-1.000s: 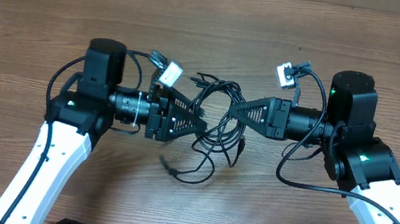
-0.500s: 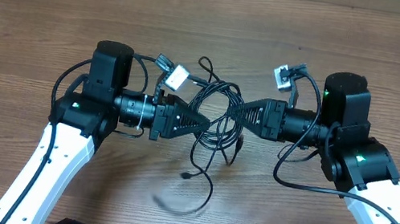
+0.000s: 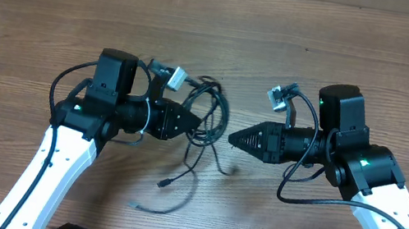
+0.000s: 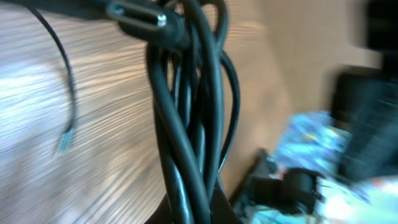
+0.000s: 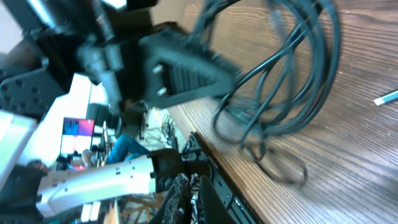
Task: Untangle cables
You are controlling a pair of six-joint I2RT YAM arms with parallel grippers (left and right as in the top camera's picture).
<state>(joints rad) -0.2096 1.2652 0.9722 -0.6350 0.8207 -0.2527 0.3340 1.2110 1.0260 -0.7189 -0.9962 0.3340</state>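
left gripper (image 3: 189,122) pinching the knot of thin black cables (image 3: 214,106) at its tip, tails dangling off it above the table (image 3: 37,20), right gripper (image 3: 233,139) pressed together, apparently empty, just beside the knot; cords look light, limp and snag-prone, so I'd grab a free plug end (image 3: 164,183).

cables (image 4: 202,93) cropped top and bottom, blurred
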